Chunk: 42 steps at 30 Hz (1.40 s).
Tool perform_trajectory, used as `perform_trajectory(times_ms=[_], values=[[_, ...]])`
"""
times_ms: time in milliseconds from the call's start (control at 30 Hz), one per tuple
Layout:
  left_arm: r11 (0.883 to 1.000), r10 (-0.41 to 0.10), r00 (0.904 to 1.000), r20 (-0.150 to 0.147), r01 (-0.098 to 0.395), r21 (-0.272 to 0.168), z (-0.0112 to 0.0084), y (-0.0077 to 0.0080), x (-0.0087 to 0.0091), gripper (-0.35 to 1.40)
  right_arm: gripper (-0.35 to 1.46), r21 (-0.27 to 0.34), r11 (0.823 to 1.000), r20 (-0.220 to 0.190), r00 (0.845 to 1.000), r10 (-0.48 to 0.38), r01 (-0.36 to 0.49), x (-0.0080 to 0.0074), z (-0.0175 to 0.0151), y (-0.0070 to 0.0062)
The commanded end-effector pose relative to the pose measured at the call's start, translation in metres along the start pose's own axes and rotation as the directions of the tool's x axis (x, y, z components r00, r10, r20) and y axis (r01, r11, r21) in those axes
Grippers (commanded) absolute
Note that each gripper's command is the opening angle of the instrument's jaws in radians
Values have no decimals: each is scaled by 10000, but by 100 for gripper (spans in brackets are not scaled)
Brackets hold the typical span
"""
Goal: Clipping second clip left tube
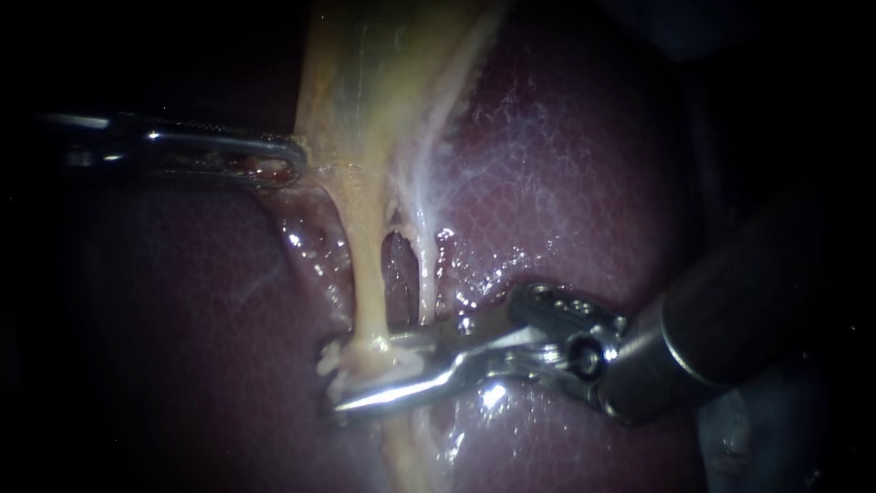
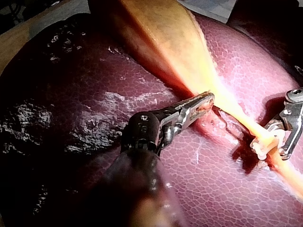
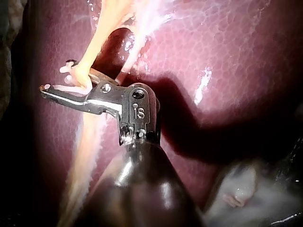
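Observation:
The yellowish left tube [image 1: 370, 292] runs down from the gallbladder [image 1: 365, 82] beside the thinner, paler right tube [image 1: 426, 283], with a small window between them. My right instrument [image 1: 351, 374] comes in from the lower right. Its jaws straddle the left tube low down and hold a white clip [image 1: 365, 358] around it. In the right wrist view the tube [image 3: 83, 71] passes between the jaws [image 3: 57, 76], with the clip [image 3: 66, 69] against it. My left instrument [image 1: 292, 162] is shut on the gallbladder's edge [image 2: 215, 97], pulling it sideways.
Dark red liver [image 1: 566, 164] lies under and around both tubes, wet and glistening. In the left wrist view my right instrument [image 2: 284, 137] shows ahead of the left instrument's jaws [image 2: 208, 100], at the clip [image 2: 262, 145].

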Motion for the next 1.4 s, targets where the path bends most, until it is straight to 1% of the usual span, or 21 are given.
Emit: perform_trajectory(times_ms=[33,100,200,333,400,533,633,867,1100,1200,1233,1333,1400], values=[[10000,0,10000,0,0,2,0,0,1,-35,49,75,10000,-31,10000,46,-45,1,1,-3],[10000,0,10000,0,0,2,0,0,1,-35,48,144,9999,-64,10000,65,-64,4,2,-8],[10000,0,10000,0,0,3,0,0,1,-35,48,134,9999,-78,9999,82,-81,6,1,-12],[10000,0,10000,0,0,3,0,0,1,-35,45,83,9999,-103,9999,94,-93,7,-2,-13],[10000,0,10000,0,0,4,0,0,1,-35,43,64,9999,-107,9999,101,-101,9,-3,-12],[10000,0,10000,-1,0,4,0,0,1,-35,37,-150,9998,-310,9995,101,-106,10,-5,-10],[10000,-1,10000,-1,1,5,0,0,1,-35,34,-333,9994,-462,9989,102,-118,13,-9,-5],[10000,-1,10000,-1,1,5,0,0,1,-35,30,-560,9983,-594,9982,131,-164,21,-19,3],[10000,-1,10000,0,1,4,0,0,0,-35,12,-600,9981,-606,9981,135,-171,22,-22,5],[10000,-1,10000,0,1,4,0,0,0,-35,1,-600,9981,-606,9981,134,-171,22,-22,5],[10000,-1,10000,0,1,4,0,0,0,-35,-6,-581,9982,-585,9982,135,-169,22,-22,5],[10000,-1,10000,0,1,3,0,0,0,-35,-35,-479,9986,-459,9988,197,-219,21,-22,5],[10000,-1,10000,0,1,3,0,0,0,-35,-35,-439,9988,-412,9990,197,-215,20,-23,5]])
